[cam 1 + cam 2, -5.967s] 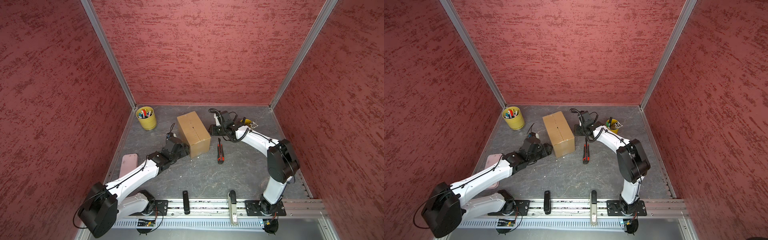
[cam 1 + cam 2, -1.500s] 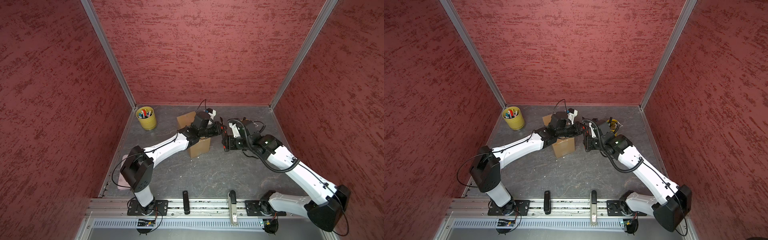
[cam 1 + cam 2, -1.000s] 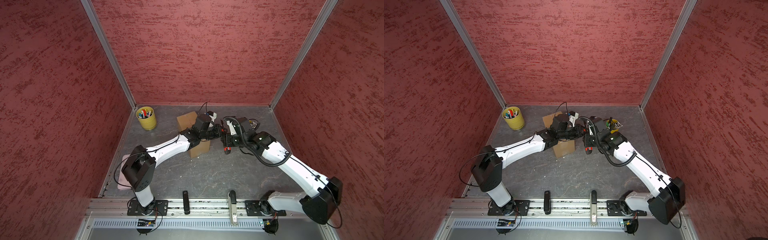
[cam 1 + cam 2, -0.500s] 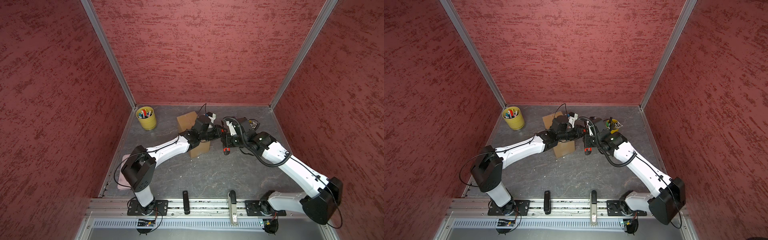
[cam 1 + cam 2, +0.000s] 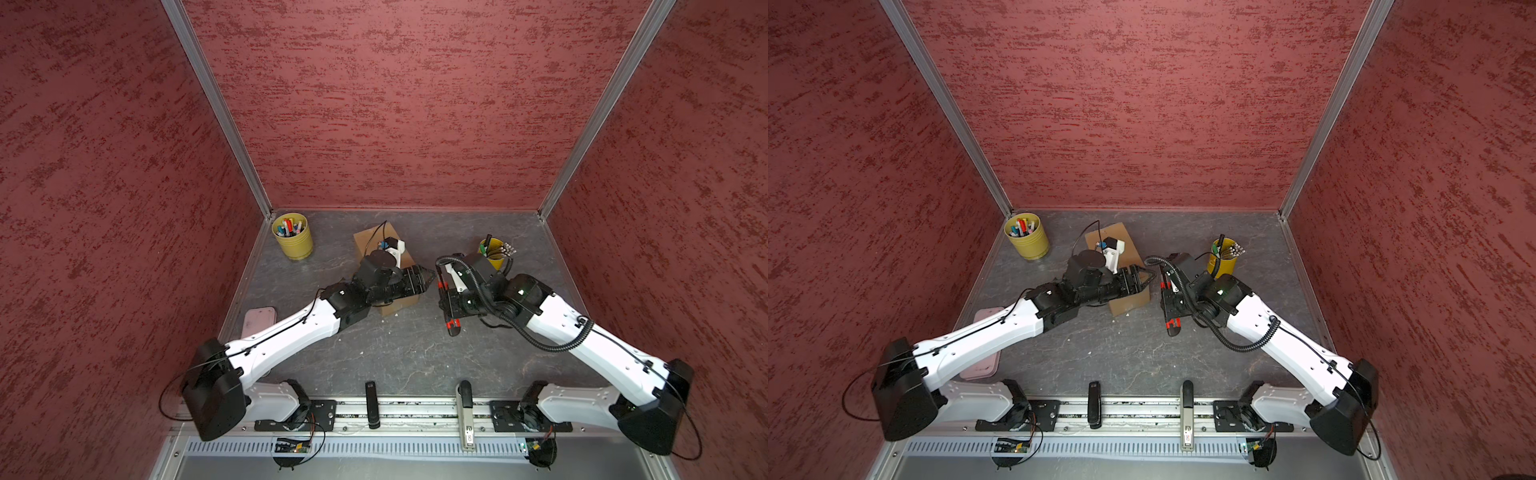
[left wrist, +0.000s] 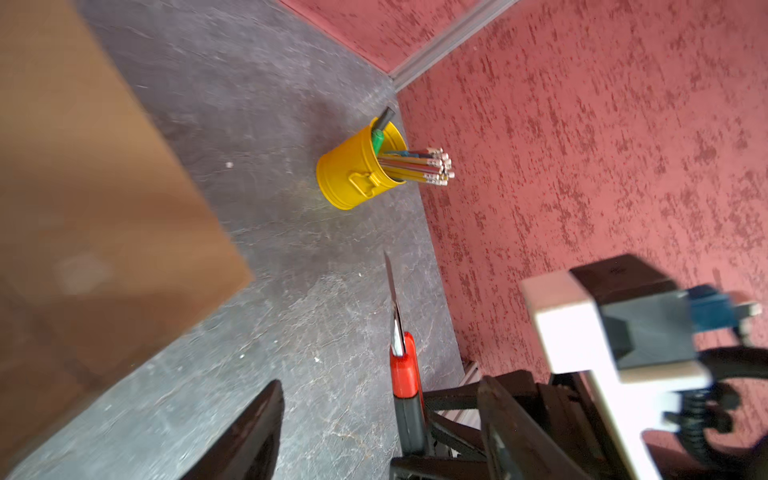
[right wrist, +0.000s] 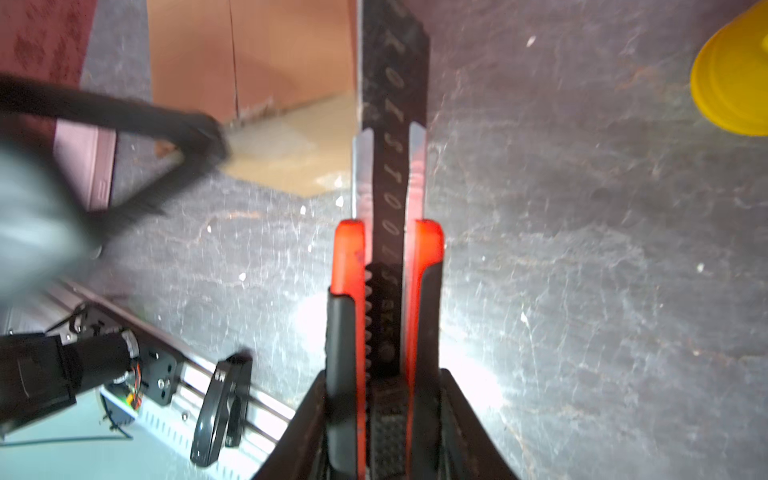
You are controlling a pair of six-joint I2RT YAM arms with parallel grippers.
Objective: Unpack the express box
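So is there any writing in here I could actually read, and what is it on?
"TOOLS", seemingly the end of a longer word whose start I can't make out: along the black strip of the knife.
Small mark lower on that strip: too blurred to read.
Label on the silver handle at the front rail: too small to read.
Box: no print visible.

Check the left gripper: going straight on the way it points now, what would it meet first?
Probably the utility knife gripped by the right gripper: the left gripper, jaws open, points at it across a small gap. Whether their heights line up exactly is unclear.
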